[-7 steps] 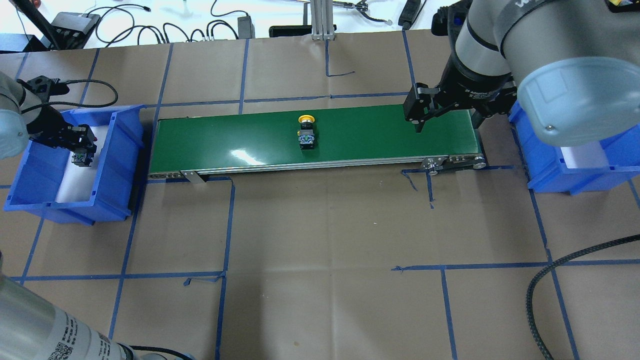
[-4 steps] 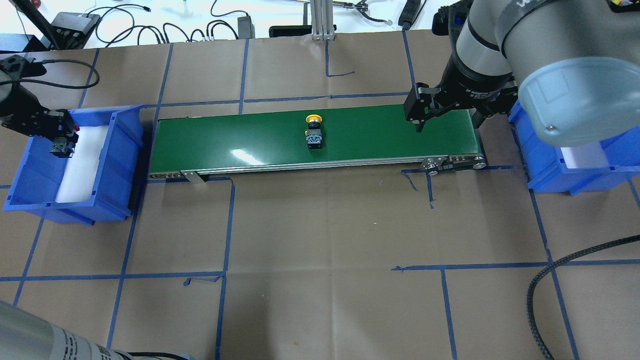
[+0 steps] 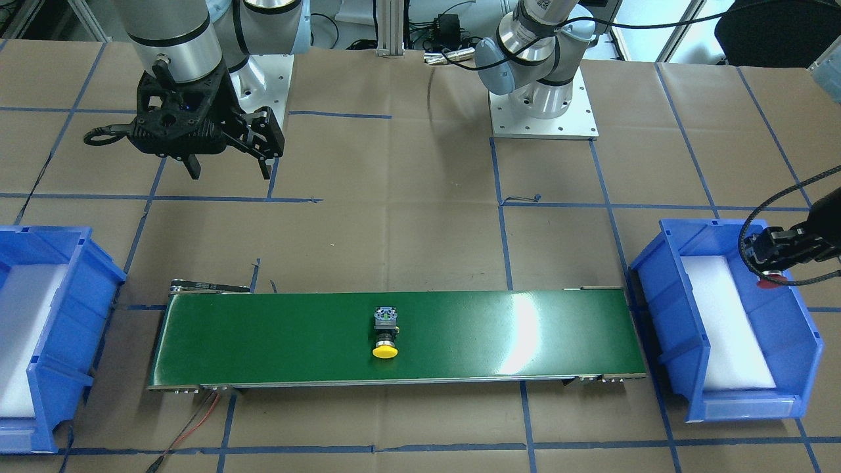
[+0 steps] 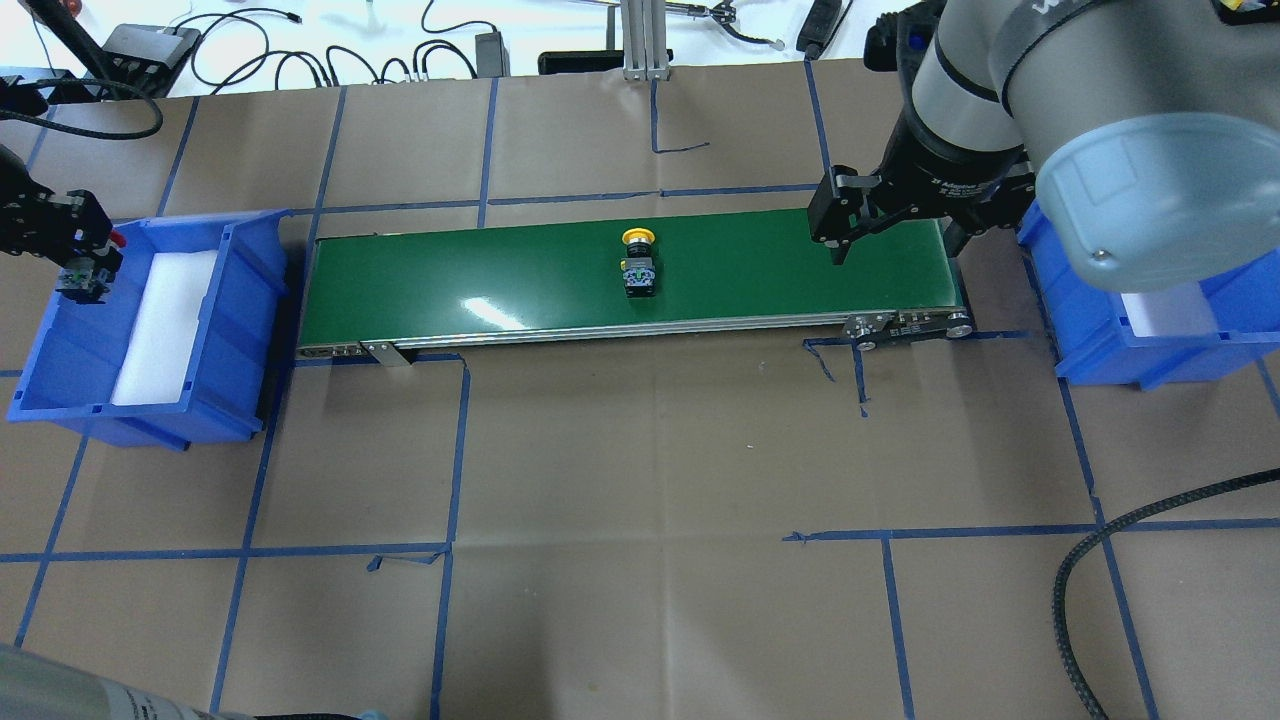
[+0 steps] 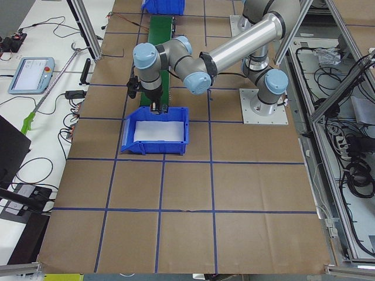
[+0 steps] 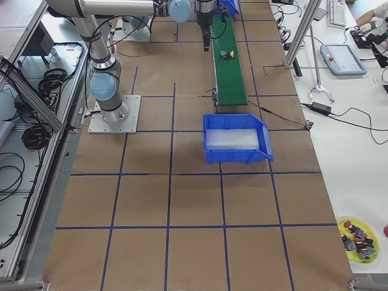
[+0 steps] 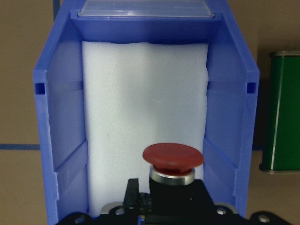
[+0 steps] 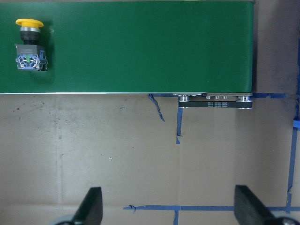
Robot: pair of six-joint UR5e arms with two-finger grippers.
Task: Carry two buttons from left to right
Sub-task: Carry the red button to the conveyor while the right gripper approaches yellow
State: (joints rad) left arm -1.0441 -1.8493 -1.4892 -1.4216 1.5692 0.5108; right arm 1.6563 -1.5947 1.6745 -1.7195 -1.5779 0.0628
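While the yellow button (image 4: 638, 265) lies on its side about midway along the green belt (image 4: 480, 270), my left tool (image 4: 78, 262) is clamped on the red button (image 7: 173, 159) by its black body. The cap sticks out forward, above the white foam of the left bin (image 4: 240, 300). My right tool (image 3: 230, 169) hangs over the table beside the belt's right end with its fingers spread wide and nothing between them.

I judge the step in hand to be carrying the second button from bin to belt. The next move calls for swinging the left tool across the bin wall, lowering over the belt's near end and letting go low enough that the button does not roll. The right tool must then take the yellow one for the right bin (image 4: 1100, 350).

The only writing I can read is white print on the right wrist collar, partly "Adaptive"; the rest is too small.
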